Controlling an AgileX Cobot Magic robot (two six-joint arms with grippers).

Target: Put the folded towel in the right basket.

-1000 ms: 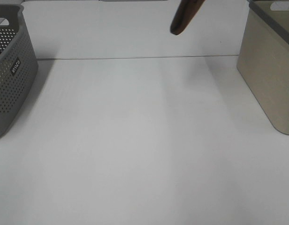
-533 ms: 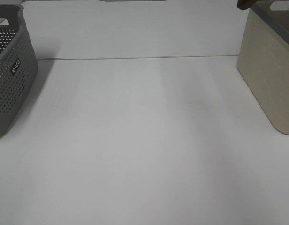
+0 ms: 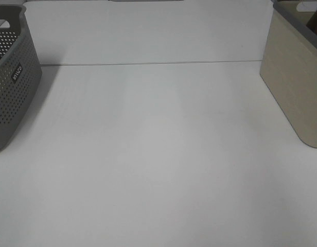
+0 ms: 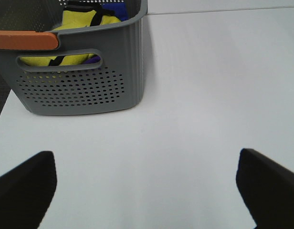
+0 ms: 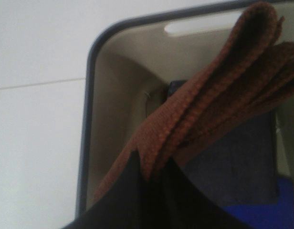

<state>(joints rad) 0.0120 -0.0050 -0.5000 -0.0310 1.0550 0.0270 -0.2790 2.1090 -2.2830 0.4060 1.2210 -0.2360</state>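
In the right wrist view my right gripper (image 5: 152, 191) is shut on the folded rust-brown towel (image 5: 218, 95). It holds the towel over the open top of the beige right basket (image 5: 89, 95). The towel's free end hangs above the basket's inside. In the high view the beige basket (image 3: 292, 87) stands at the right edge, and only a dark sliver of the towel (image 3: 316, 20) shows above its rim. My left gripper (image 4: 147, 191) is open and empty above the white table, in front of the grey basket (image 4: 80, 90).
The beige basket holds a dark grey folded cloth (image 5: 237, 167) and a blue one (image 5: 261, 210). The grey perforated basket (image 3: 9, 87) at the left edge holds yellow (image 4: 85, 21) and blue items. An orange bar (image 4: 25, 40) lies along its rim. White table (image 3: 158, 154) lies between the baskets.
The towel has moved right across the top of the high view, from near the middle to over the beige basket. Nothing else has moved.
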